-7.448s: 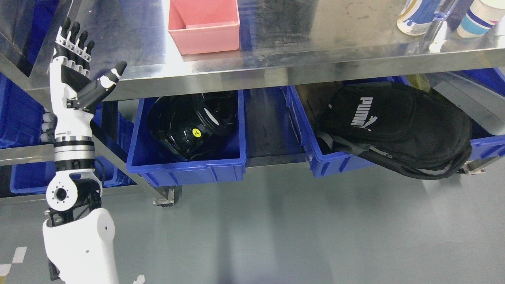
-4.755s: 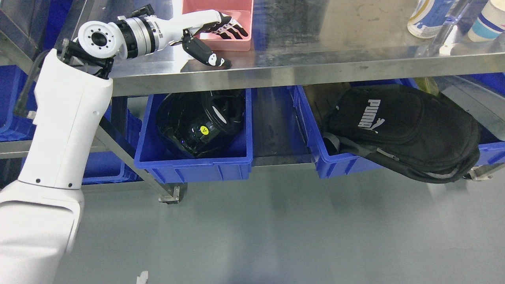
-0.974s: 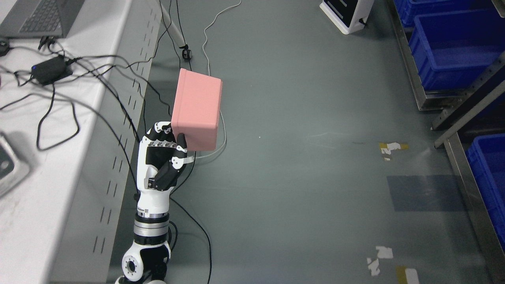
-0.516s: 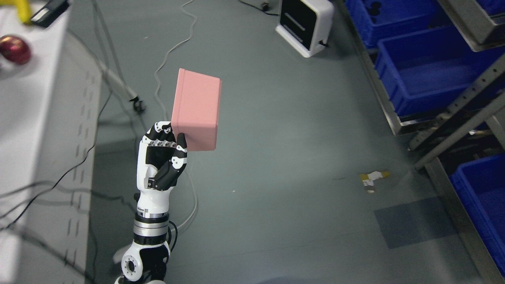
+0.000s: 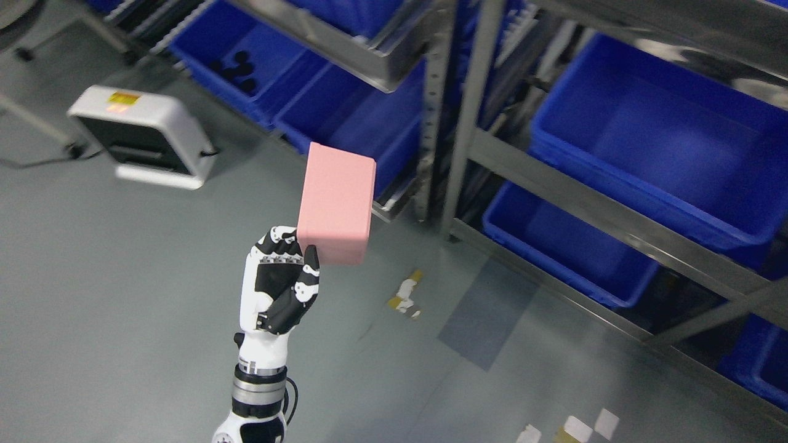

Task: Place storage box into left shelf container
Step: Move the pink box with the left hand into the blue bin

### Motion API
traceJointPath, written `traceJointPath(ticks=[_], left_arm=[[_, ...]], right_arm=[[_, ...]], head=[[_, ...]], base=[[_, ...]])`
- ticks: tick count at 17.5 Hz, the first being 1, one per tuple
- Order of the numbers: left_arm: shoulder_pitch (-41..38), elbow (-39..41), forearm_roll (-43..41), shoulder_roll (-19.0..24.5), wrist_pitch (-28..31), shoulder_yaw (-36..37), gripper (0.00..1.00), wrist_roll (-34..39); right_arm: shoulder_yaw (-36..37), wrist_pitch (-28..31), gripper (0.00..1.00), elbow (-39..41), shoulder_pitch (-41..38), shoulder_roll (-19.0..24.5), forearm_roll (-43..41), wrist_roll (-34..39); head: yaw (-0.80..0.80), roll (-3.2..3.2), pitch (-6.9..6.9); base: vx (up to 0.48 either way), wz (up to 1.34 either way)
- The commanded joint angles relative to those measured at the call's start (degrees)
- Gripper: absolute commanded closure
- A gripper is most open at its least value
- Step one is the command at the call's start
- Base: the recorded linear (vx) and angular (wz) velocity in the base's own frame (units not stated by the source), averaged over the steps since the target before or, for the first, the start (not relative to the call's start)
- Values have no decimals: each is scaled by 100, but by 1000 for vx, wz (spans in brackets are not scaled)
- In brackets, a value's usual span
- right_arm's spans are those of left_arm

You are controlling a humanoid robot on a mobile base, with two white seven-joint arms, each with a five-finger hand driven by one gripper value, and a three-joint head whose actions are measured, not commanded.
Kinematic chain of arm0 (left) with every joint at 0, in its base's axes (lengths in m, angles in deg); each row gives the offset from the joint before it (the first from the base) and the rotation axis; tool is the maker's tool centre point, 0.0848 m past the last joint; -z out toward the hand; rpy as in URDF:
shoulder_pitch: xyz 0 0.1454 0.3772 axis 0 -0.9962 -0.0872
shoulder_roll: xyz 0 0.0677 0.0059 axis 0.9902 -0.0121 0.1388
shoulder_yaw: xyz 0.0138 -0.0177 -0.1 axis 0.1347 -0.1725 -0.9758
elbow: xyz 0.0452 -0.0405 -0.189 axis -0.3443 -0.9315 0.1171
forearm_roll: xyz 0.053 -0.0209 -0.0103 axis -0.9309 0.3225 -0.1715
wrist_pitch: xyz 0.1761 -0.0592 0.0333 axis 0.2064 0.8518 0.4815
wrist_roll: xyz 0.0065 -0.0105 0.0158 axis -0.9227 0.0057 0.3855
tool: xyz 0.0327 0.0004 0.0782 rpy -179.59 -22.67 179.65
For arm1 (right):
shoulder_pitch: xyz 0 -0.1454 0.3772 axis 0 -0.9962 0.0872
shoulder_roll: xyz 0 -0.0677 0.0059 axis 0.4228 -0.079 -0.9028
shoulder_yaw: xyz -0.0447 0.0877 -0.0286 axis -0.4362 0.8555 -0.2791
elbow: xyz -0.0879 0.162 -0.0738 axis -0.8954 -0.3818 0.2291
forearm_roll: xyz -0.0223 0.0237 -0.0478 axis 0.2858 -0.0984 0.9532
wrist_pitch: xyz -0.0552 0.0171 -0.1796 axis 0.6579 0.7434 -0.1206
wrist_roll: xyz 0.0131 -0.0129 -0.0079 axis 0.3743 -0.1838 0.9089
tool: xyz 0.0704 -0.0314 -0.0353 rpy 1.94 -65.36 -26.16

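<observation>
My left hand point(image 5: 289, 261) rises from the bottom edge, left of the middle, and is shut on the lower rim of a pink storage box point(image 5: 336, 202). The box is held up in the air with its closed bottom facing me, over the grey floor. Ahead and to the right stands a metal shelf rack point(image 5: 469, 98) with large blue containers: one on the upper right level point(image 5: 652, 135), one on the low level point(image 5: 554, 246), and others at the upper left point(image 5: 345, 123). The right arm is out of sight.
A white box-shaped device point(image 5: 141, 135) sits on the floor at the left. Bits of tape point(image 5: 406, 295) mark the floor near the rack's foot. Another blue bin point(image 5: 757, 363) shows at the right edge. A darker floor patch point(image 5: 486, 320) lies before the rack.
The whole picture has swung: the white table and cables are gone and the shelf rack with blue containers now fills the top and right. The hand still holds the pink box the same way.
</observation>
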Motion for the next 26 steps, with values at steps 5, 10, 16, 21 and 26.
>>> traceJointPath(ticks=[5,10,16,21,26], left_arm=[[-674,-301,-2,282,-244,969,98,-106],[-324,-458,-2,160,-35,111,97,-88],[564,-1144,-2,66,1143,-1299,97,-106],[1486,-2004,-20,66,1793,-1519,97,-97],[2769,-3313,-256,66,2523,-1423,97,-79]], right_arm=[[17,0,0,100,44,-100,-9,-3],[17,0,0,100,44,-100,-9,6],[17,0,0,100,44,-100,-9,6],[17,0,0,100,44,-100,-9,-3],[17,0,0,100,44,-100,-9,6]], head=[[0,0,0],[0,0,-1],[0,0,-3],[0,0,-3],[0,0,-2]], base=[[298,-1346],[221,-822],[155,-305],[84,-111],[35,-21]])
